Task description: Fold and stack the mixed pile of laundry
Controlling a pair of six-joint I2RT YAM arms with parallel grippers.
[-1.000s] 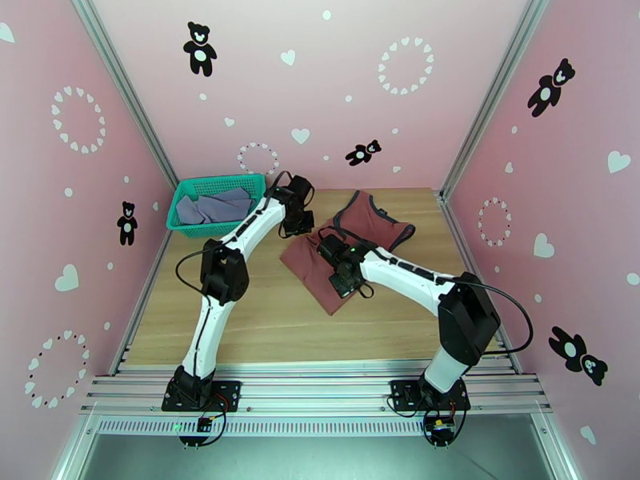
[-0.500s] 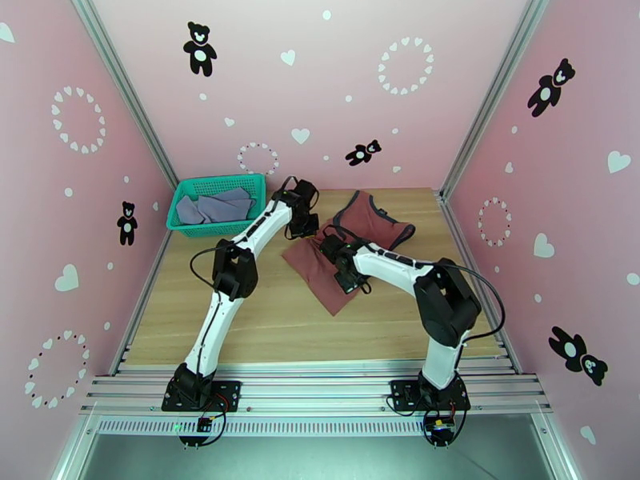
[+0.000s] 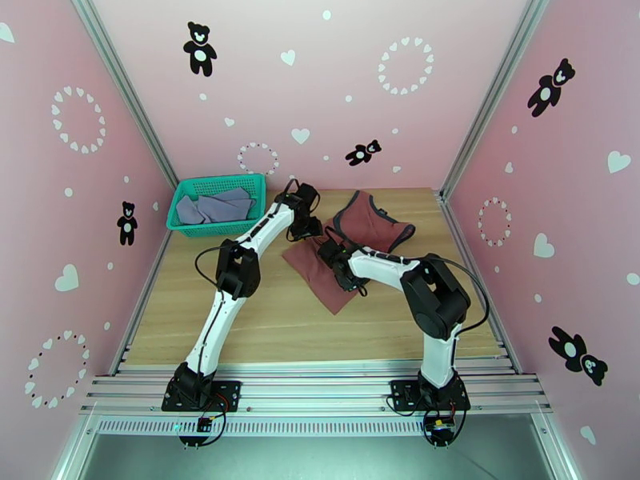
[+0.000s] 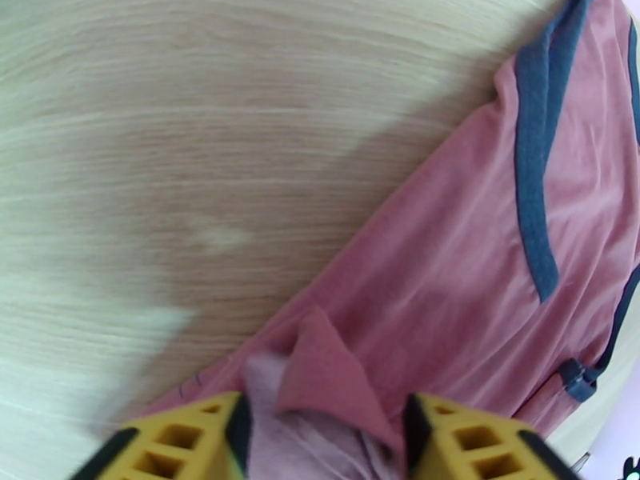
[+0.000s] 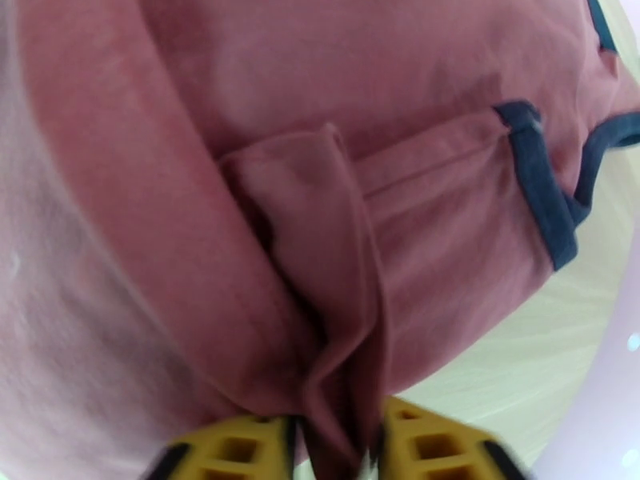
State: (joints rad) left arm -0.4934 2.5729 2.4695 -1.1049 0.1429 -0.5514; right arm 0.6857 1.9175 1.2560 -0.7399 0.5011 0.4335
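Note:
The rust-red tank top (image 3: 372,222) with navy trim lies partly folded on the wooden table, behind its centre. My left gripper (image 3: 306,227) is low over its left edge. In the left wrist view its yellow fingers (image 4: 200,430) stand wide apart, open, with a raised corner of the tank top (image 4: 464,258) loose between them (image 4: 324,410). My right gripper (image 3: 330,254) is down on the middle of the garment. Its fingers (image 5: 240,450) are parted around an upright fold of red cloth (image 5: 320,114). The grey-lavender shirt (image 3: 214,206) lies crumpled in the basket.
The teal mesh basket (image 3: 210,229) stands at the back left corner, close beside my left forearm. Pink walls close in the table (image 3: 264,322) on three sides. Bare wood stretches in front of the garment to the near edge.
Both grippers were shut on the tank top and have now opened. The right gripper stayed at about the same spot on the cloth, and the left one shifted slightly right.

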